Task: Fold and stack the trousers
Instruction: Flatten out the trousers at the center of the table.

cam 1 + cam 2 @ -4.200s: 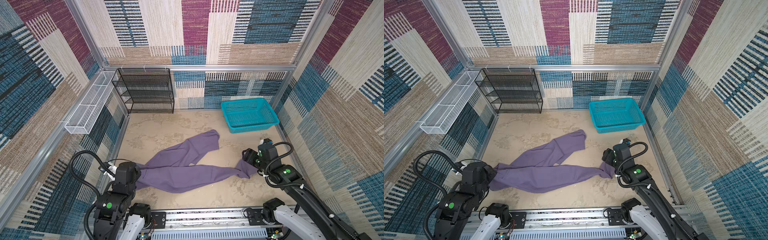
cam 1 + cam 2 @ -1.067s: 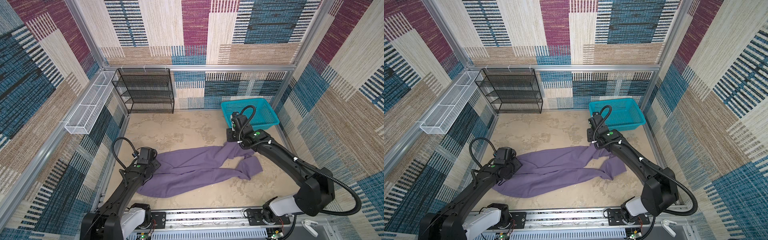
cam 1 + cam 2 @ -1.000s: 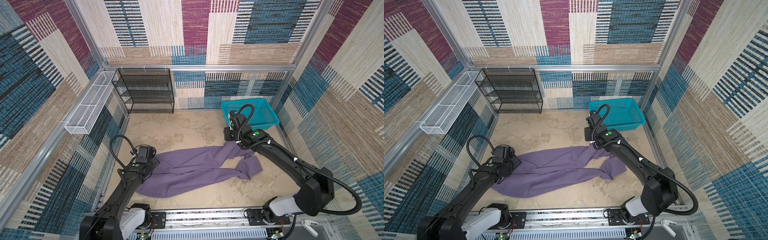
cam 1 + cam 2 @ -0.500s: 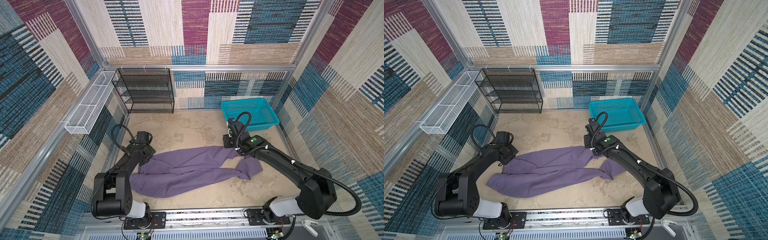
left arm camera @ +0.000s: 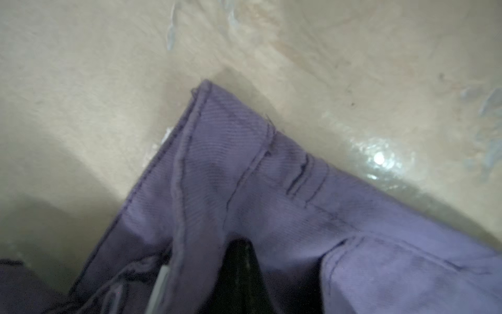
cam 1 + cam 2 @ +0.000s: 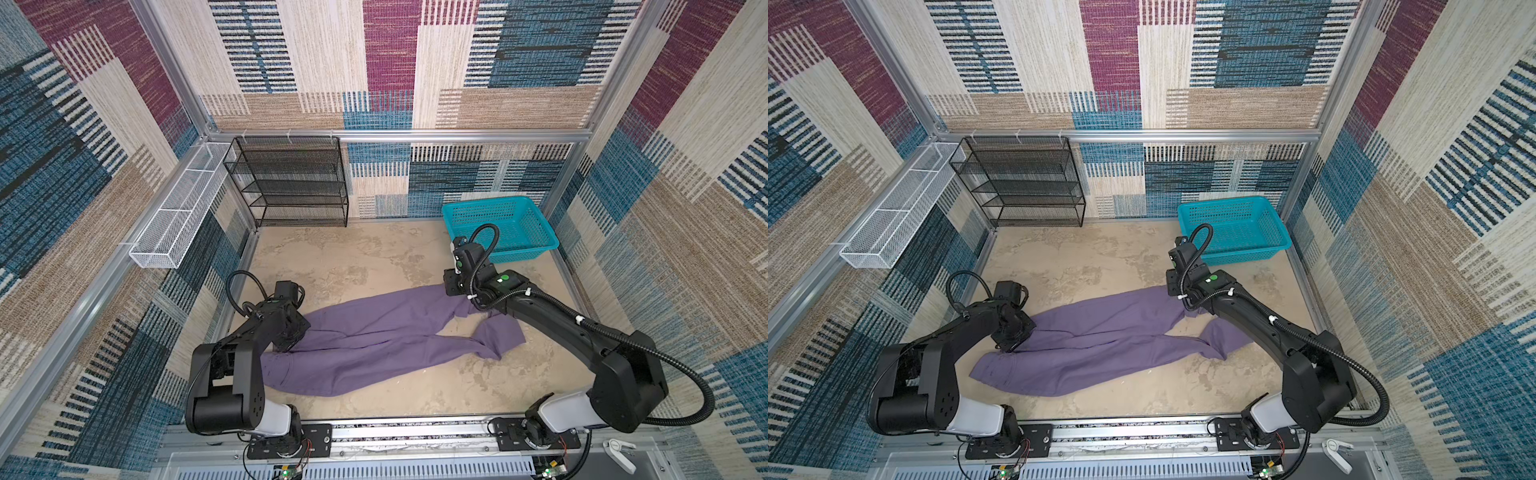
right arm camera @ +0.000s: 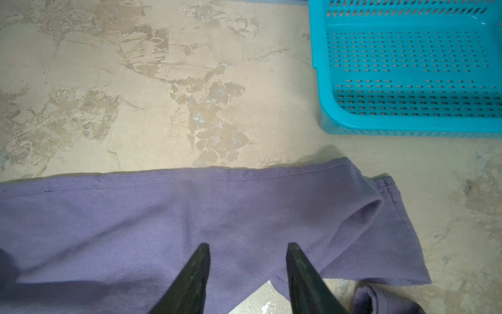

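Nearest, finds the trousers (image 6: 374, 340) flat on the tabletop (image 6: 353, 257), waist end at the near left, both legs running off to the right and slightly farther away. Looks unfolded as yet: legs side by side rather than one over the other, the nearer hem crumpled at the right.

A little farther and to the left, meets the left gripper (image 6: 285, 345) at the waistband corner, jaws together and clamped on a pinch of that cloth. Shows, in the left wrist view, purple fabric bunched right over a dark finger (image 5: 239, 271), seams drawn toward it. Probably grips there to anchor or lift the waist for a fold.

Farther still, to the right, reaches the right gripper (image 7: 247, 246) high over the far leg near its hem, fingers (image 7: 198, 271) apart with nothing pinched, only cloth beneath. Seems poised to take that end and raise it along with the waist. The tips do not touch the fabric.

Farthest, takes in a teal basket (image 6: 523, 252) at the far right and a black wire rack (image 6: 291, 183) at the far left, well apart from the trousers, likely meant for the stacking.
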You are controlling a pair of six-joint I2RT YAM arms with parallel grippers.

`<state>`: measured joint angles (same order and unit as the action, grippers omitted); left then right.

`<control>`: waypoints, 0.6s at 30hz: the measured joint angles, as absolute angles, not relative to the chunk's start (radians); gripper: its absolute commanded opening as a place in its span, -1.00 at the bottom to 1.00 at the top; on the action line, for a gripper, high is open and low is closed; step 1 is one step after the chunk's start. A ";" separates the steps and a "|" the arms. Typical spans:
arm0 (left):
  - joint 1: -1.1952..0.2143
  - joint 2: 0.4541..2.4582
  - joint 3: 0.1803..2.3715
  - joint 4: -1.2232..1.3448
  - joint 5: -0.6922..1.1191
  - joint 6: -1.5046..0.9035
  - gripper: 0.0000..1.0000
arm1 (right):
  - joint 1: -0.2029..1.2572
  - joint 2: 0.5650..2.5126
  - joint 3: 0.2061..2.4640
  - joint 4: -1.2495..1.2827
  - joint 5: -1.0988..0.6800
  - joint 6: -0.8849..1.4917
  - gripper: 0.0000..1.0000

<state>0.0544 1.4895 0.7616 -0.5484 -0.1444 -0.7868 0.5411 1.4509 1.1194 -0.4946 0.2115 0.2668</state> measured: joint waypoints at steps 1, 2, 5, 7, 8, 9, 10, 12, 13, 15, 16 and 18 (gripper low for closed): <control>0.056 1.504 0.774 -0.542 -0.150 -0.787 -1.00 | 0.541 1.451 1.119 -0.495 0.212 0.267 0.00; 0.057 1.519 0.785 -0.534 -0.152 -0.787 -1.00 | 0.541 1.451 1.119 -0.494 0.212 0.267 0.00; 0.062 1.582 0.843 -0.511 -0.153 -0.786 -1.00 | 0.541 1.448 1.114 -0.493 0.216 0.267 0.00; 0.065 1.634 0.899 -0.498 -0.151 -0.783 -1.00 | 0.541 1.446 1.107 -0.493 0.220 0.268 0.01; 0.069 1.660 0.928 -0.491 -0.148 -0.779 -1.00 | 0.541 1.445 1.103 -0.494 0.221 0.268 0.01; 0.076 1.689 0.958 -0.480 -0.139 -0.775 -1.00 | 0.541 1.446 1.101 -0.494 0.223 0.268 0.02; 0.082 1.710 0.979 -0.469 -0.128 -0.773 -1.00 | 0.541 1.446 1.099 -0.495 0.228 0.268 0.02; 0.091 1.770 1.041 -0.459 -0.117 -0.758 -1.00 | 0.541 1.450 1.099 -0.494 0.230 0.268 0.02; 0.094 1.800 1.073 -0.458 -0.112 -0.755 -1.00 | 0.541 1.453 1.099 -0.494 0.232 0.269 0.02; 0.096 1.867 1.153 -0.449 -0.099 -0.738 -1.00 | 0.541 1.462 1.100 -0.494 0.236 0.272 0.02; 0.096 1.893 1.186 -0.443 -0.098 -0.733 -1.00 | 0.541 1.467 1.101 -0.495 0.238 0.272 0.02; 0.096 1.947 1.258 -0.433 -0.093 -0.726 -1.00 | 0.541 1.475 1.105 -0.495 0.246 0.273 0.03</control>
